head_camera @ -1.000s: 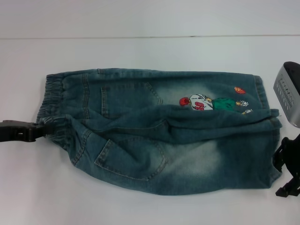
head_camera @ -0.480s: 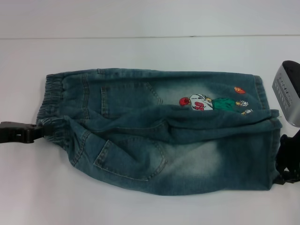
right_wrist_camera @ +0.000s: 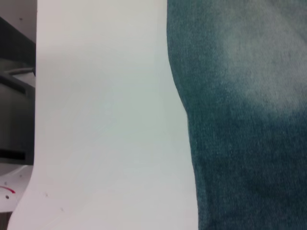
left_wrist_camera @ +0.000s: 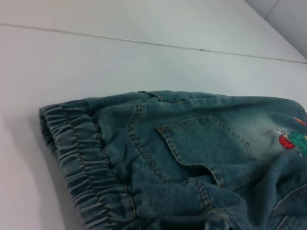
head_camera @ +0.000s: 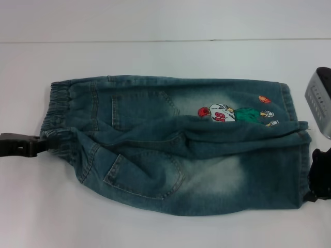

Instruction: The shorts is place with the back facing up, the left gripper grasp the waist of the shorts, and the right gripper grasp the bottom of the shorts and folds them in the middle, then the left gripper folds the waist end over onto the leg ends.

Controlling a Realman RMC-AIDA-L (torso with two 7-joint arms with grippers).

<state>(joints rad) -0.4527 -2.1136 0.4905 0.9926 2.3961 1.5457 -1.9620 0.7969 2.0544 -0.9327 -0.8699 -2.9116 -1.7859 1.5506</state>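
Where the head view takes in part of the white desk (head_camera: 155, 227), shows the faded blue denim shorts (head_camera: 176, 144) lying flat across the middle, back pockets up, elastic waist toward the left claw (head_camera: 42, 144) and leg hems toward the right claw (head_camera: 314, 181). Black left claw at the near corner of the gathered waistband (head_camera: 57, 121), fingertips touching the fabric there and seemingly pinched on it, though grip too small to confirm. Right claw just beside the near leg hem, at the frame edge; cannot tell how far open. Cartoon embroidered patch (head_camera: 230, 113) on the far leg, nearer the right claw.

Left wrist view alone gives the waistband's ruched elastic (left_wrist_camera: 86, 163) and a stitched back pocket (left_wrist_camera: 206, 143) up close, no fingers visible. Right wrist view alone shows the desk's edge and dark shelving beyond it, with the hem-side denim (right_wrist_camera: 244, 115) flat on the desk.
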